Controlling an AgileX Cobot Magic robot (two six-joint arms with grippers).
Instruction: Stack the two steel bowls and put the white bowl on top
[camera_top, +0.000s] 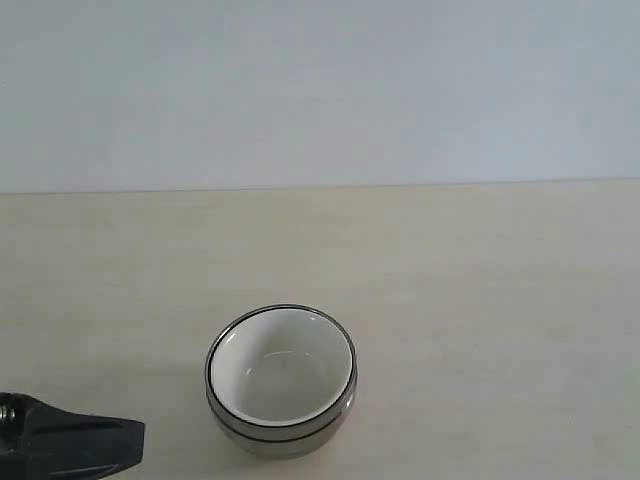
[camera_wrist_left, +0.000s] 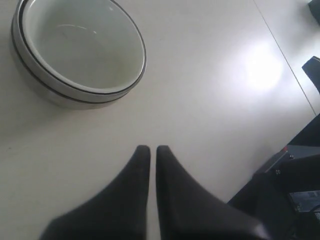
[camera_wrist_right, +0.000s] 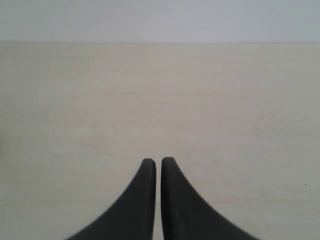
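The white bowl sits nested on top of the steel bowls near the table's front middle; only the steel rims and a strip of outer side show beneath it. In the left wrist view the white bowl rests in the same shiny stack, apart from my left gripper, which is shut with nothing in it. My left gripper is raised at the front left, clear of the stack. My right gripper is shut and holds nothing over bare table; the exterior view does not show it.
The pale wooden table runs back to a plain light wall. In the left wrist view the table edge passes beside dark equipment standing off the table.
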